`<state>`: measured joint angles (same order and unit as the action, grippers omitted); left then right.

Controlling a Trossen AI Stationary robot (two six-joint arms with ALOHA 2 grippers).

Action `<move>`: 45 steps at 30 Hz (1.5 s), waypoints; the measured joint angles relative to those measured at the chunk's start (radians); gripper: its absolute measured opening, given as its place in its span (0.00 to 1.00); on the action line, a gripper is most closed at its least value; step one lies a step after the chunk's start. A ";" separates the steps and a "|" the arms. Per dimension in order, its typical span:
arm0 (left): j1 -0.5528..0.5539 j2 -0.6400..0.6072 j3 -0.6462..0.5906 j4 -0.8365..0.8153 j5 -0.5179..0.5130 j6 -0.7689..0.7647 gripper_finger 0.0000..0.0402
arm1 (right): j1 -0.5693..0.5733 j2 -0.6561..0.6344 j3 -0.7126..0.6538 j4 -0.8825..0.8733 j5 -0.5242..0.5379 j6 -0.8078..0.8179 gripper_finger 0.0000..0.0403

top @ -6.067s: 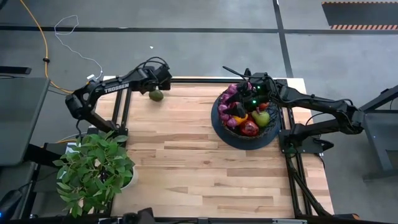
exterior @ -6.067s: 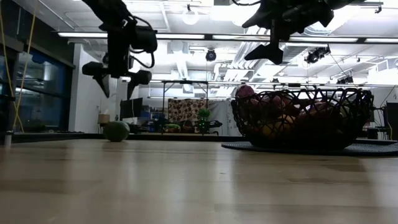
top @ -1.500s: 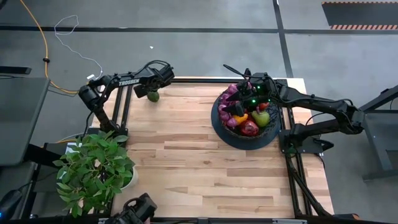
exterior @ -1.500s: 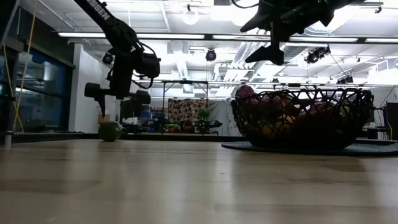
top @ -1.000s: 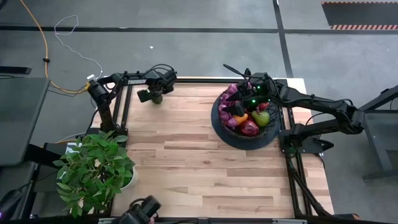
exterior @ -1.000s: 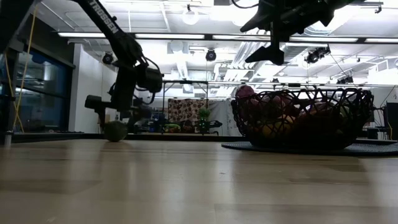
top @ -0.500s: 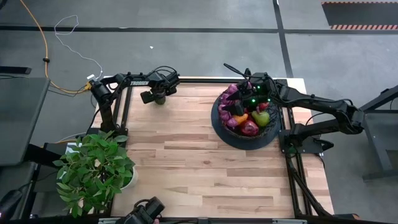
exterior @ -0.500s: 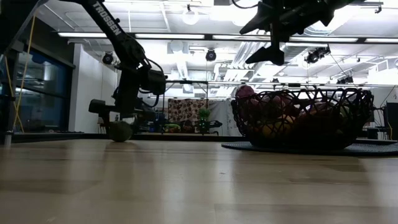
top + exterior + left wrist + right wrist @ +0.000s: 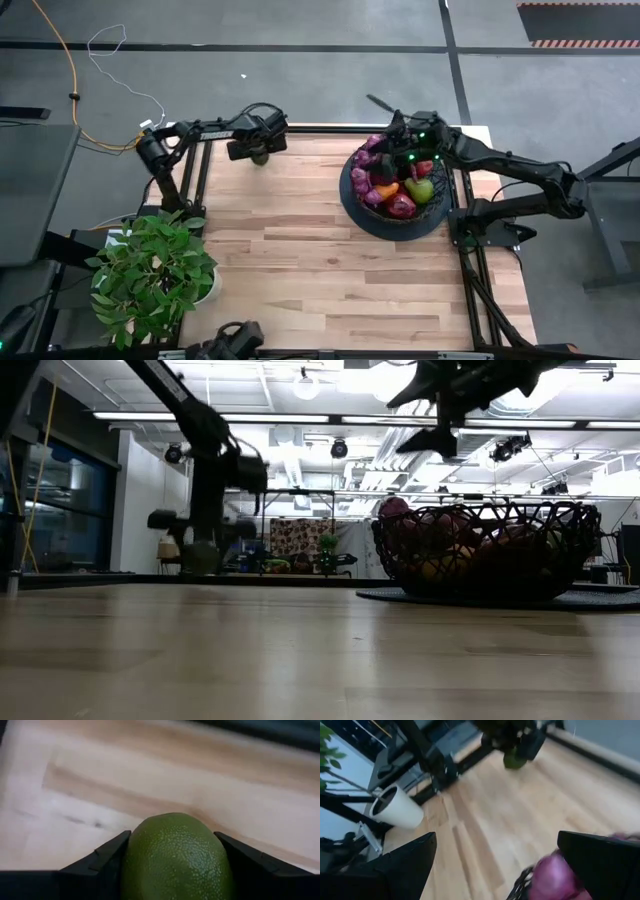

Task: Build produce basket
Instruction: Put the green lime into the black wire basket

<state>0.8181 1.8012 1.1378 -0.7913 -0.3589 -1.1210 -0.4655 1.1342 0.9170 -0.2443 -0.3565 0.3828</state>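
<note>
My left pincer (image 9: 172, 870) grips one green lime (image 9: 176, 857) between its two fingers at the counter's (image 9: 320, 260) far left edge. Near the far right corner, my right pincer (image 9: 385, 112) hovers wide open, empty, above one basket (image 9: 352, 200) of produce (image 9: 400, 190).

You see a dimpled green lime (image 9: 176, 857), black mesh basket (image 9: 352, 200), pale striped wood table (image 9: 300, 260), white pot (image 9: 396, 807)

Light wooden plank counter (image 9: 320, 260) on dark metal frame. Leafy green potted plant (image 9: 150, 275) at counter's near-left corner, in white pot (image 9: 397, 807). Orange cable (image 9: 70, 80) and thin white cable (image 9: 105, 40) lie on grey floor (image 9: 300, 80) beyond counter.
</note>
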 joint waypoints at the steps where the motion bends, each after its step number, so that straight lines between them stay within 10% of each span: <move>1: -0.005 -0.027 0.000 0.009 -0.009 0.018 0.61 | -0.009 -0.010 0.009 0.002 0.000 -0.019 0.98; 8: -0.073 -0.285 0.000 0.296 -0.022 0.273 0.63 | -0.054 -0.082 0.088 0.006 0.000 -0.121 0.98; 20: -0.358 -0.512 0.002 0.962 0.474 0.683 0.64 | -0.011 -0.088 0.109 0.002 -0.002 -0.122 0.98; 45: -0.479 -0.499 0.001 1.051 0.344 0.732 0.64 | 0.027 -0.168 0.109 -0.004 0.007 -0.164 0.98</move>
<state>0.3390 1.3018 1.1385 0.2596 -0.0152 -0.3893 -0.4389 0.9665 1.0256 -0.2482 -0.3491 0.2192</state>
